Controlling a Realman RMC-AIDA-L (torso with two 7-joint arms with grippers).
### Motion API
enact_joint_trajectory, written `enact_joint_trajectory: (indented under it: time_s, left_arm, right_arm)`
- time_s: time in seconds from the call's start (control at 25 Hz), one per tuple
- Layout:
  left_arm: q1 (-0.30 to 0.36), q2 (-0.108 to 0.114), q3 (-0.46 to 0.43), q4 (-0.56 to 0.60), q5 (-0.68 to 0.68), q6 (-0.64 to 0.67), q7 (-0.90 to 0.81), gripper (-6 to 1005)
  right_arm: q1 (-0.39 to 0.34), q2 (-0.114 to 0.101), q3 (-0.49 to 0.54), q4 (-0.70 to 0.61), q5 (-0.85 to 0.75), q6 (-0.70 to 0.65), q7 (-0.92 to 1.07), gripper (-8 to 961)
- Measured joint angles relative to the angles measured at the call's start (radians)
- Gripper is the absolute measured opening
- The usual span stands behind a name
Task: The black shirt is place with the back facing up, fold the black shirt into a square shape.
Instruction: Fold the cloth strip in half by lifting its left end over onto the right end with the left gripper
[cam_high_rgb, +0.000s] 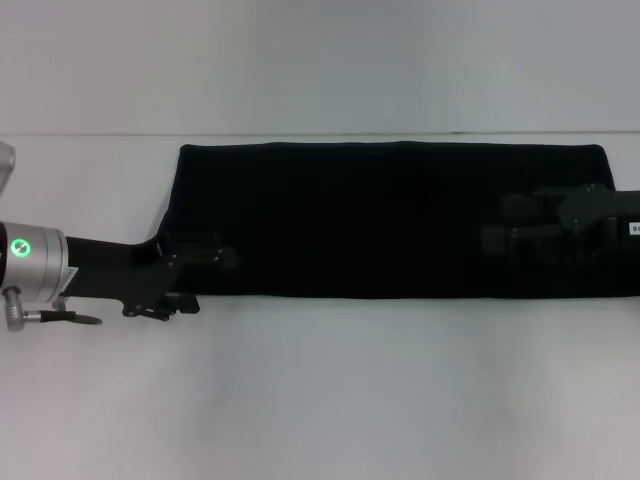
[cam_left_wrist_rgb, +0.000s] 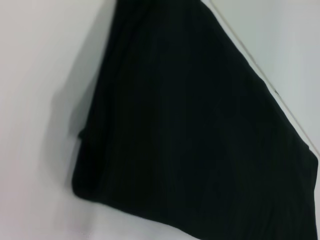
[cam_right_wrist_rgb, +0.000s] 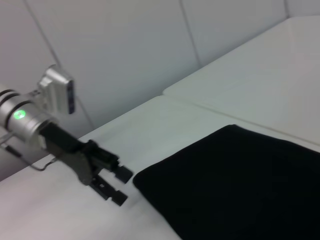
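The black shirt (cam_high_rgb: 380, 220) lies flat on the white table as a long folded band running left to right, plain side up. It also fills the left wrist view (cam_left_wrist_rgb: 190, 140) and the near part of the right wrist view (cam_right_wrist_rgb: 240, 185). My left gripper (cam_high_rgb: 228, 256) is at the band's left end. The right wrist view shows the left gripper (cam_right_wrist_rgb: 121, 186) open, its fingers just beside the shirt's end edge with nothing between them. My right gripper (cam_high_rgb: 500, 225) hovers over the band's right end, dark against the dark cloth.
The white table (cam_high_rgb: 350, 400) extends well in front of the shirt. Its back edge (cam_high_rgb: 300, 137) meets a second white surface just behind the shirt. A pale wall stands beyond the shirt's left end.
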Motion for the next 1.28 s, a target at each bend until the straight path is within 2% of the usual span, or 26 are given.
enact_joint_trajectory:
  time_s: [0.32, 0.6, 1.28]
  left_arm:
    - [0.012, 0.001, -0.038, -0.046, 0.000, -0.039, -0.060, 933]
    - [0.013, 0.002, -0.123, -0.090, -0.001, -0.074, -0.104, 931]
    - [0.016, -0.006, -0.137, -0.132, 0.001, -0.195, -0.143, 931]
  right_arm:
    - [0.001, -0.013, -0.005, -0.007, 0.005, -0.029, -0.026, 837]
    - [0.001, -0.004, 0.008, -0.017, 0.007, -0.011, -0.053, 838]
    - [0.004, 0.006, 0.036, -0.018, 0.008, 0.006, -0.054, 838]
